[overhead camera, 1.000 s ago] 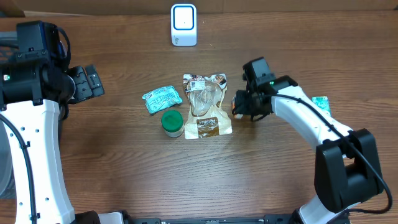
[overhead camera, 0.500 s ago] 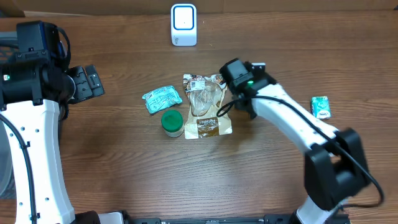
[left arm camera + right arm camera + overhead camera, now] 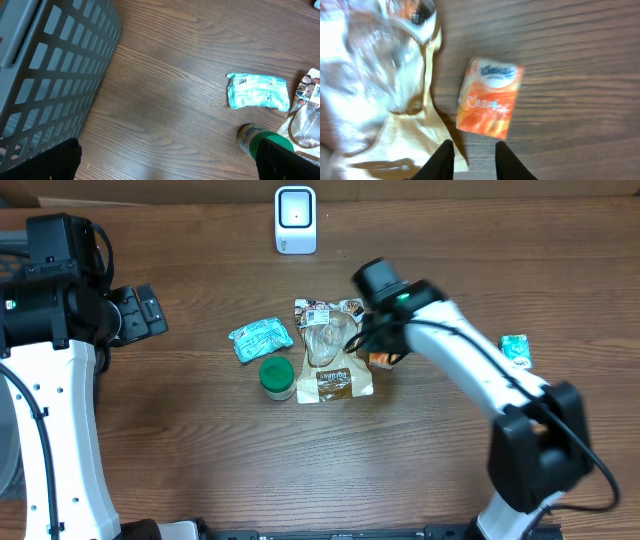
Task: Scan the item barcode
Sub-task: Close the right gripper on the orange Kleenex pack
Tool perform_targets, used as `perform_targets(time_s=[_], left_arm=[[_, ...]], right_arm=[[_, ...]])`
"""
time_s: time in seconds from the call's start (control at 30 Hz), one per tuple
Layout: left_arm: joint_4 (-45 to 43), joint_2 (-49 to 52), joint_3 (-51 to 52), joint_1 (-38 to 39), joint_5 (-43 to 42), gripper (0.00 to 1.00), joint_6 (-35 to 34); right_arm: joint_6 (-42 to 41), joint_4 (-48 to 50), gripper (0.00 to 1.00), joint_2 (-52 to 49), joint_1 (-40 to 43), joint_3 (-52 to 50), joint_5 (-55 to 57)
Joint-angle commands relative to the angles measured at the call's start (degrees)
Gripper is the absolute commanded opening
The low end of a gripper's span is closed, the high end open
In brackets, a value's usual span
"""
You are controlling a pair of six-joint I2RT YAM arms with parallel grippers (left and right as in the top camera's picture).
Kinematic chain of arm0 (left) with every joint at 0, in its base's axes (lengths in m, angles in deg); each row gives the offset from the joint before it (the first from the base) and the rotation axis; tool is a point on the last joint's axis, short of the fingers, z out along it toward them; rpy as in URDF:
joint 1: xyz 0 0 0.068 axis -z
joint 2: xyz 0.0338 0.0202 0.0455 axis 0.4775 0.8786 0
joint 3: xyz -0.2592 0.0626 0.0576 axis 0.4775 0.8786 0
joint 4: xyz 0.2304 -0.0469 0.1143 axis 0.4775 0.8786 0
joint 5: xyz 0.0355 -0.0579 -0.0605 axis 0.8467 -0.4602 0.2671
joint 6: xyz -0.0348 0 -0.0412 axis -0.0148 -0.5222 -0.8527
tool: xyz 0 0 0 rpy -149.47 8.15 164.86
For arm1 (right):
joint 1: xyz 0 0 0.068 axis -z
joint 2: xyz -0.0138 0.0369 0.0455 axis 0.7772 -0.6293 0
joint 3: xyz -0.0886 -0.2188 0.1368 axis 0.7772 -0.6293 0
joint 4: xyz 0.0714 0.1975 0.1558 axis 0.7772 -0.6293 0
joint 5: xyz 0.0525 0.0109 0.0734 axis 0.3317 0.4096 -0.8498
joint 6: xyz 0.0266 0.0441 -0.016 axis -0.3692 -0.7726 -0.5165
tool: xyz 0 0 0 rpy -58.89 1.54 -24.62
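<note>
Your right gripper [image 3: 473, 146] hovers with fingers slightly parted, gripping nothing. The orange tissue pack [image 3: 490, 102] lies flat just at their 12 o'clock, beside the clear bag [image 3: 332, 350] at its 3 o'clock. The white scanner [image 3: 295, 220] stands well apart at 12 o'clock. Your left gripper [image 3: 152, 313] gapes wide and empty at 9 o'clock.

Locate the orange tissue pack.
In the right wrist view, the orange tissue pack lies on the table, just right of the clear snack bag.

Overhead straight down over table [image 3: 200, 460], left wrist high at 9 o'clock, right wrist close above centre, all sharing pouch [image 3: 325, 345].
</note>
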Motion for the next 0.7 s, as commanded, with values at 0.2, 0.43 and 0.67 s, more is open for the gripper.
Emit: perform_targets(time_s=[0.2, 0.43, 0.67], left_arm=[[-0.04, 0.09, -0.13, -0.15, 0.52, 1.0, -0.83], [-0.04, 0.09, -0.13, -0.15, 0.52, 1.0, -0.83], [-0.04, 0.09, -0.15, -0.15, 0.52, 1.0, -0.83]], right_arm=[[-8.07, -0.81, 0.27, 3.96, 10.88, -3.61, -14.95], [-12.28, 7.02, 0.29, 3.96, 9.62, -13.03, -16.44], [-13.86, 15.02, 0.46, 3.93, 9.57, -19.06, -16.46]])
